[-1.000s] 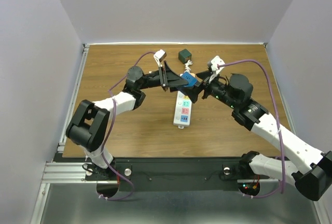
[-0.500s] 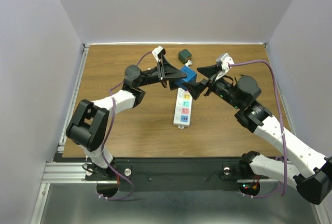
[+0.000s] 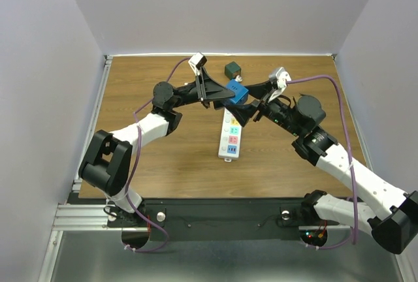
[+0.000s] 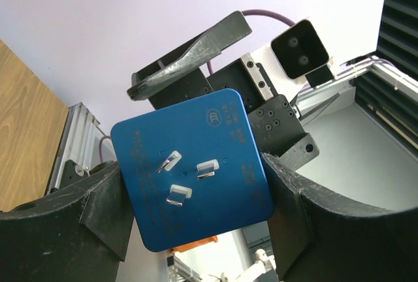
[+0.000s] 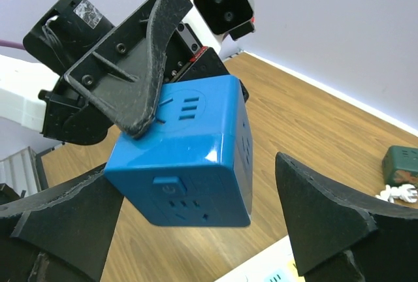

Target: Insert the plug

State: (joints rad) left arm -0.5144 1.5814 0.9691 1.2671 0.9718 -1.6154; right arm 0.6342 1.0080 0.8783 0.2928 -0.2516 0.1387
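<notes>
Plug cube [image 3: 238, 91], blue, is hanging in the air over the far end of the power strip [image 3: 229, 137]. Left gripper [image 3: 228, 94] is clamping its sides, jaws partway apart. Right gripper [image 3: 251, 101] is gaping wide just beside it, gripping nothing.

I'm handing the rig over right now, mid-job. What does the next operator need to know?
Left gripper: shut on the blue cube plug, held in the air, its prongs facing the left wrist camera.
Right gripper: open, fingers either side of the cube, not gripping.
Power strip: flat on the table, just nearer than the grippers; no plug seen in it.
Green adapter: near the far edge.
Done: plug lifted.
Left: probably turn the prongs toward the strip, line up, push in.
</notes>
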